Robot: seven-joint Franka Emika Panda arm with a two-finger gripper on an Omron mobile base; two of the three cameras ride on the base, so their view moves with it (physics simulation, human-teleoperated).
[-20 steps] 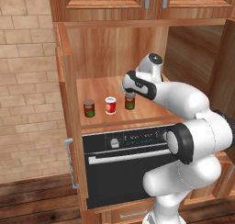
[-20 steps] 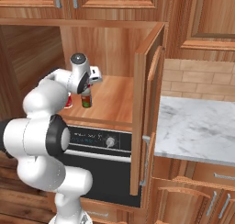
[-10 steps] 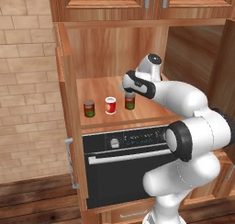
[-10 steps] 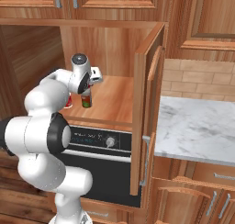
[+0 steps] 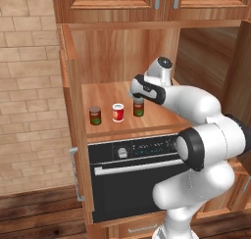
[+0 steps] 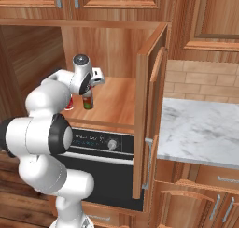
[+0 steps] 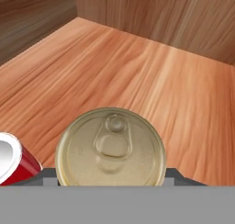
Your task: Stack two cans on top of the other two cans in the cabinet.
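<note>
Three cans stand in a row on the cabinet's wooden shelf (image 5: 109, 92). A dark red-and-green can (image 5: 95, 115) is at the left and a bright red-and-white can (image 5: 118, 112) is in the middle. At the right stands a second dark red-and-green can (image 5: 138, 108), also seen as the can (image 6: 87, 103) beside my arm. My gripper (image 5: 138, 97) holds a fourth can just above this right can. In the hand view the fourth can's gold top (image 7: 110, 145) sits between my fingertips, which press against its sides, and the red can (image 7: 11, 161) is at the lower left.
The niche's wooden back and side walls (image 7: 160, 12) close in behind the cans. The cabinet's door (image 6: 149, 110) stands open at the right, another (image 5: 73, 135) at the left. A black oven (image 5: 132, 184) sits below the shelf. A marble counter (image 6: 200, 129) lies to the right.
</note>
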